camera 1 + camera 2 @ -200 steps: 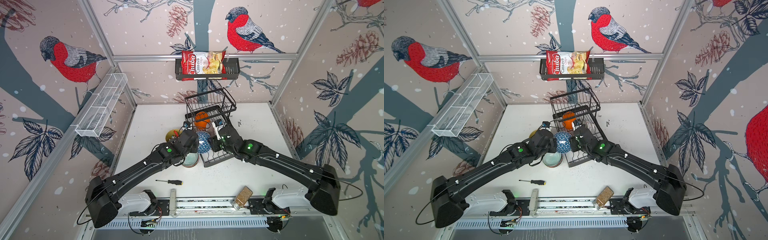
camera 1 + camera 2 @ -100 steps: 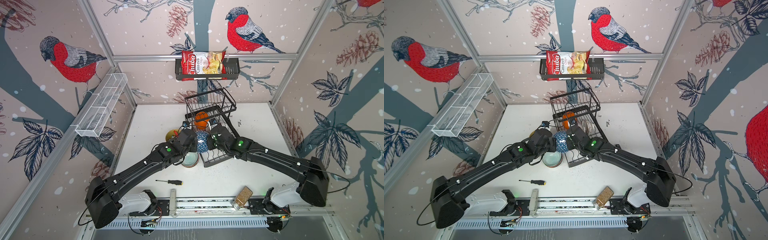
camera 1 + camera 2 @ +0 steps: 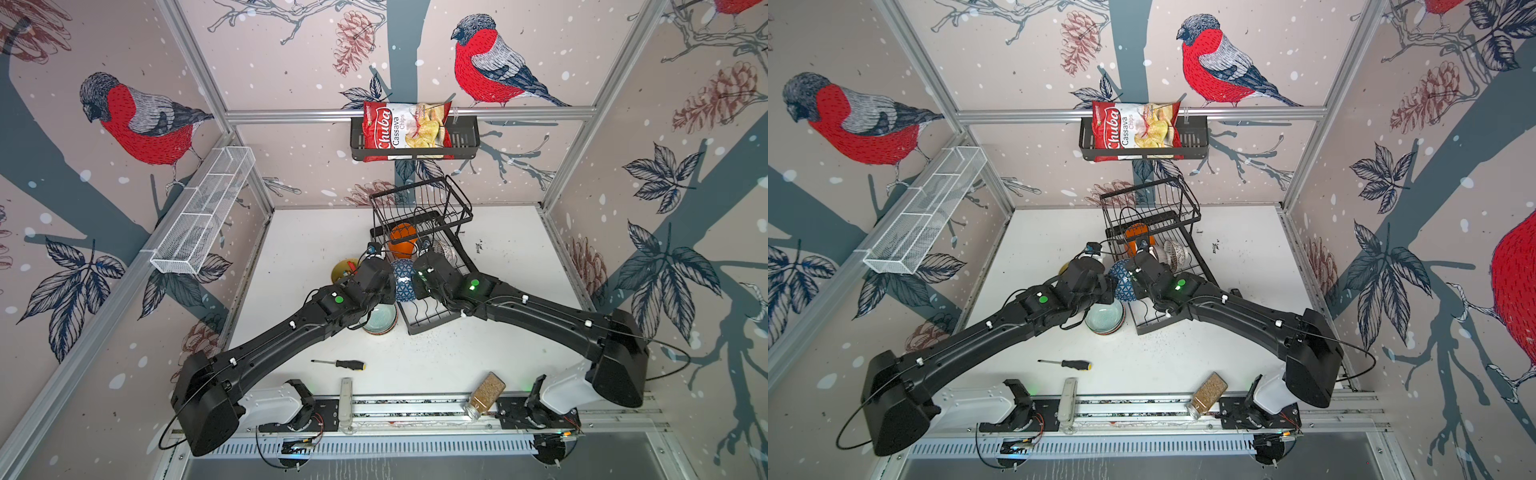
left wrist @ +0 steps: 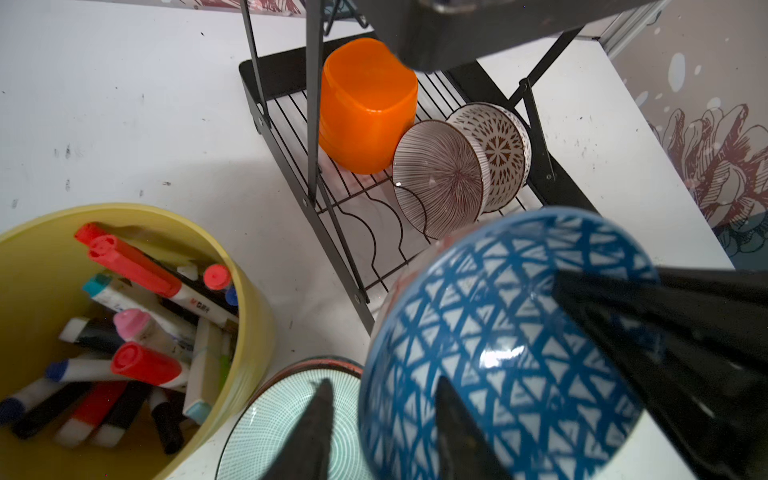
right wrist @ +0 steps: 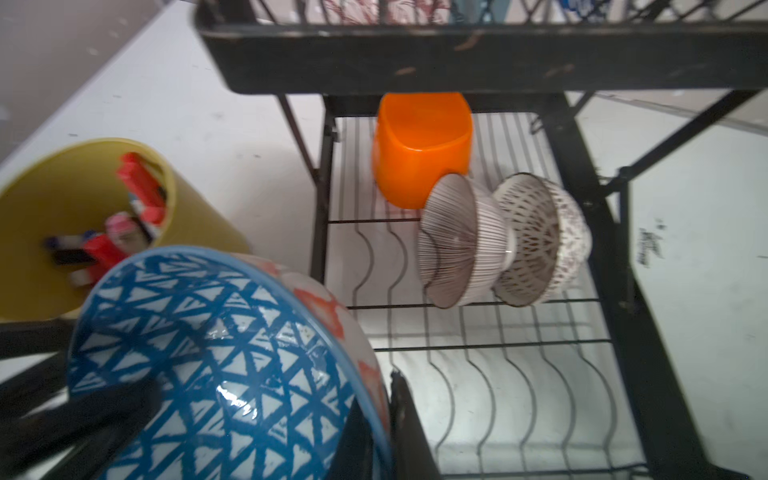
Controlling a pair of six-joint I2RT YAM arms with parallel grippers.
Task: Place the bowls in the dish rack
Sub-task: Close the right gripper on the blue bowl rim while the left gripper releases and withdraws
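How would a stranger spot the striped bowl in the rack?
Find the black wire dish rack. On its lower tray two bowls stand on edge; the striped bowl is the one between the orange container and the lattice bowl. Only it has fine radiating lines.

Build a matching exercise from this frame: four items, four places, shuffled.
Items
1. orange container
2. blue-patterned bowl
3. teal bowl
4. screwdriver

Places
A. on the table, beside the dish rack
B. lying on the table, near the front rail
C. off the table, pinched at its rim by the right gripper
D. inside the dish rack, on the lower level

Pairs: 1-D, 2-C, 3-A, 4-B
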